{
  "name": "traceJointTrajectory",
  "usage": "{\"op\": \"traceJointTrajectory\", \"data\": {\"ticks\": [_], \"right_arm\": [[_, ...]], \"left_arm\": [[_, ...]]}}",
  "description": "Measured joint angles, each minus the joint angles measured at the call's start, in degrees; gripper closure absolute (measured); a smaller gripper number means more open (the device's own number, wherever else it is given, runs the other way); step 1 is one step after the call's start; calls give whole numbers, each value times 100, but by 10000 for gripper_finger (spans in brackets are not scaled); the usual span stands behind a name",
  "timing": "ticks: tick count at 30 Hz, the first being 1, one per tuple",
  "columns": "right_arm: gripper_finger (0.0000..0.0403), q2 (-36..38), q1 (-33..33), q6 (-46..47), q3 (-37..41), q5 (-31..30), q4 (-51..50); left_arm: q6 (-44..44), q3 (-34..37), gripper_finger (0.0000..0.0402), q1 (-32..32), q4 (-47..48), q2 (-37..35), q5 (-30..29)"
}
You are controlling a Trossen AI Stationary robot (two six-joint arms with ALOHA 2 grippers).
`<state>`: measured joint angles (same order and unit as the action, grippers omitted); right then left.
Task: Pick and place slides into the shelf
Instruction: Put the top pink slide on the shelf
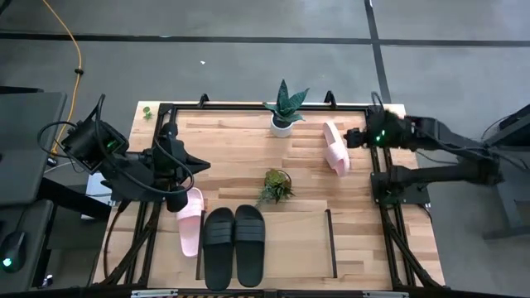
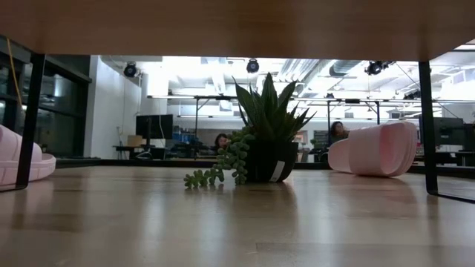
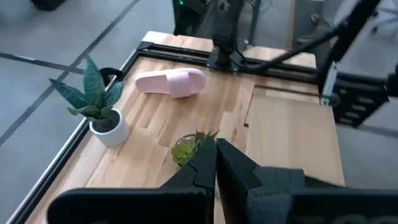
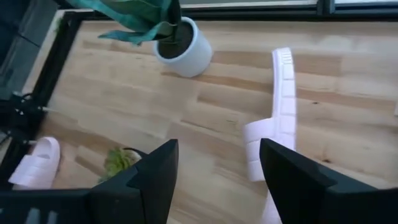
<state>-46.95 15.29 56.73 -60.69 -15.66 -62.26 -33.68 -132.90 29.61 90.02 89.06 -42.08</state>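
Two black slides [image 1: 234, 245] lie side by side on the light-wood shelf [image 1: 298, 244]. One pink slide [image 1: 190, 219] [image 2: 18, 159] rests on the table just outside the shelf's left black panel [image 2: 30, 111]. The other pink slide [image 1: 335, 147] [image 4: 280, 112] [image 2: 378, 148] [image 3: 171, 82] lies on its side near the table's far right. My right gripper [image 1: 352, 136] [image 4: 214, 168] hangs open just right of it, and I see no touch. My left gripper [image 1: 205, 165] [image 3: 216, 163] is shut and empty, above the table's left part.
A white-potted spiky plant [image 1: 284, 112] [image 4: 180, 43] stands at the far edge. A small trailing plant [image 1: 276, 185] [image 2: 256, 152] sits mid-table, between the far pink slide and the shelf. The shelf's right half is bare wood. People sit far off in the room.
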Motion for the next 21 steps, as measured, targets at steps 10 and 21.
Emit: {"op": "traceJointTrajectory", "data": {"ticks": [10,21], "right_arm": [[187,-996,2600,-2374,4,2582,392],[187,-2881,3846,-4097,-229,3446,383]], "left_arm": [[-565,-2,399,-2,0,0,-103],[-968,-2,399,2,0,4,42]]}}
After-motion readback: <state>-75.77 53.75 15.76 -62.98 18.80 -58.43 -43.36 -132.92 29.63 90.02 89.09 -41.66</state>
